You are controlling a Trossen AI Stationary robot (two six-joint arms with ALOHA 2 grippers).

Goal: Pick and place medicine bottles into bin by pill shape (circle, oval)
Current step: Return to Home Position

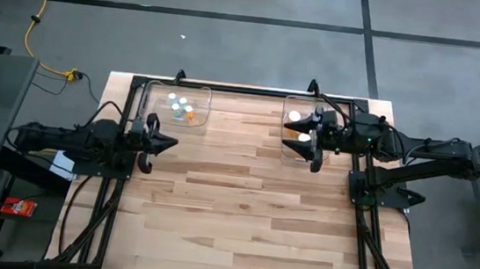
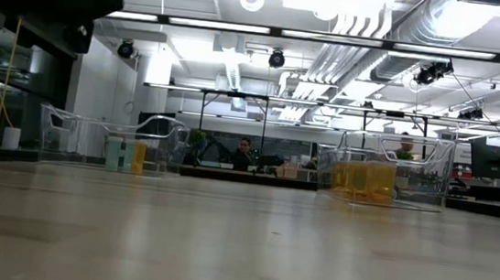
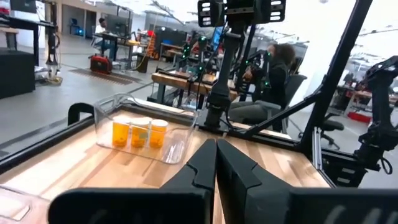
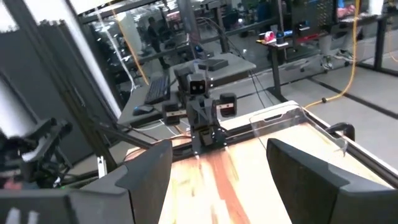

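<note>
Left end effector (image 3: 216, 163): fingers pressed together, holding nothing, at the worktop's (image 1: 241, 214) left edge. Medicine bottles (image 1: 181, 107) stand in the left clear bin (image 1: 207, 105). More orange bottles (image 1: 302, 139) stand in the right clear bin (image 1: 287, 106). Right end effector (image 4: 217, 160): fingers wide apart, empty, above that bin.

Wooden table (image 1: 241, 214); yellow cable (image 1: 32, 19) on floor; seated person (image 3: 277, 68) beyond table.

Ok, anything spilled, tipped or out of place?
Nothing stands out. The medicine bottles sit inside the left bin and right bin, none on the bare table. The right tool hangs open over the right bin.
</note>
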